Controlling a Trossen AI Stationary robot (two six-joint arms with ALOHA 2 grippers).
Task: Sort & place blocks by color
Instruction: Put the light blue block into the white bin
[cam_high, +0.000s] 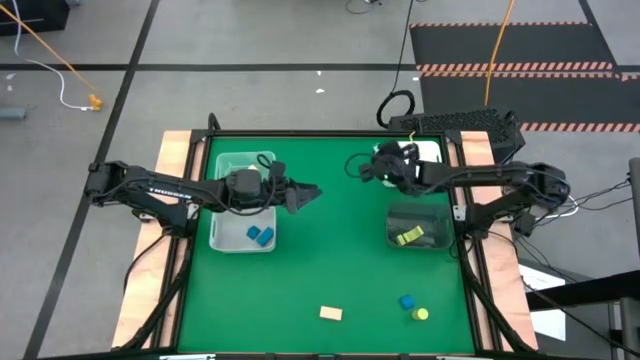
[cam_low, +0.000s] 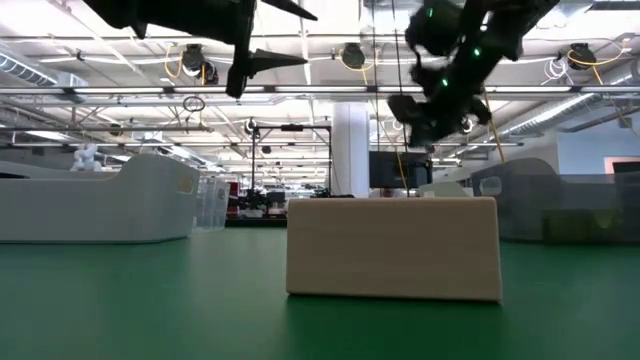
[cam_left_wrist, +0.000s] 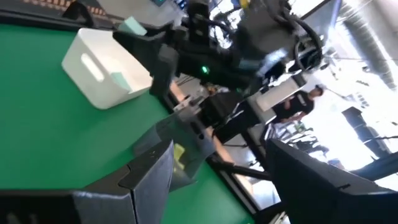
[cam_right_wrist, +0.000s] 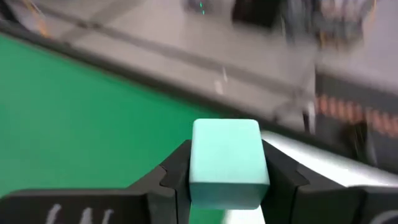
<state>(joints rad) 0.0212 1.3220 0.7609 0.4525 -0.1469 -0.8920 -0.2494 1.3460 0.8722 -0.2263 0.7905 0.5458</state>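
Mint block (cam_right_wrist: 225, 160) clamped in right hand (cam_right_wrist: 225, 186), half hidden; left hand (cam_high: 305, 195) apart.

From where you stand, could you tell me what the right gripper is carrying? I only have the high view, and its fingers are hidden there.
Observer: The right gripper is shut on a mint green block, pinched between both fingers.
Operator: Thank you. Is the block anywhere near a bin?
Observer: A white bin at the table's far right already holds one mint green piece, and the gripper hangs beside it.
Operator: And is the left gripper holding anything?
Observer: No, the left gripper is open and holds nothing, raised above the table.
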